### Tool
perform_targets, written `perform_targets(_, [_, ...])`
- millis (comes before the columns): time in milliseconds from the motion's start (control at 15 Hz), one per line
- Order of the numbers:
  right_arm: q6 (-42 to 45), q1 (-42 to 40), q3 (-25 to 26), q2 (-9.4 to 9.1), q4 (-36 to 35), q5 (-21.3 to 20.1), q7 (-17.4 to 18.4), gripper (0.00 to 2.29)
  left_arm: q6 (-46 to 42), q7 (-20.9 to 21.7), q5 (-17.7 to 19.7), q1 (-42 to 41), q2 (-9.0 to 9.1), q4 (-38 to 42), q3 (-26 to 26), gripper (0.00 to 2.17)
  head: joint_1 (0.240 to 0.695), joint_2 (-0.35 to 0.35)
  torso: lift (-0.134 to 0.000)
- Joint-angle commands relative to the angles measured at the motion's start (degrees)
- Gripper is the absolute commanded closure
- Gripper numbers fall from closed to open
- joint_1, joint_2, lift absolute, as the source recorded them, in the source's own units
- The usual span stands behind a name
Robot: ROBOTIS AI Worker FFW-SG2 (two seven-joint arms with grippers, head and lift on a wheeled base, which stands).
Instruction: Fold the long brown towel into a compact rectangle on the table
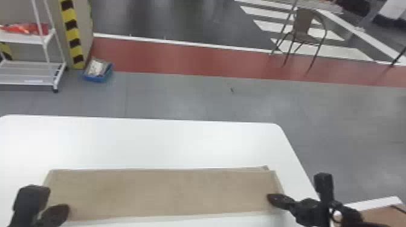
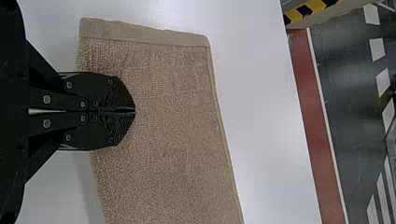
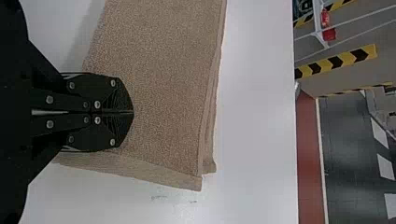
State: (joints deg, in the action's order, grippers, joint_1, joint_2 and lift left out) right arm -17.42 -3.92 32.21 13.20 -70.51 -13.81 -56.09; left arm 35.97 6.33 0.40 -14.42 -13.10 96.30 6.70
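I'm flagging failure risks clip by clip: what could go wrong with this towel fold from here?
The towel has a lower layer peeking out past the top one at its right end, so another fold might carry that offset into an uneven rectangle.
The left end effector and right end effector are closed over the cloth; if they hold none, lifting could leave it behind.

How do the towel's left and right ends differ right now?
Far corner: the left end looks neat, layers nearly lined up; the right end has its layers stepped apart.
Placement: the right end lies close to the table's right edge; the left end has more bare table beside it.
Shared: both lie flat, each with a shut gripper over it, left and right.
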Motion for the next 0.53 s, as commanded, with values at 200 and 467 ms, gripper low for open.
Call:
perform_targets(200, [-1.00, 1.11, 1.98, -0.02, -1.82, 0.62, -0.25, 1.19, -0.15, 0.00, 0.66, -2.45, 0.00, 4.51, -1.34, 1.44, 0.695, -0.288, 0.000])
perform_targets(467, [-3.11, 1.02, 2.95, -0.99, -4.20, 2.21, -1.21, 1.00, -0.85, 1.32, 3.56, -3.86, 0.00, 8.55, -4.06, 0.46, 0.695, -0.283, 0.000])
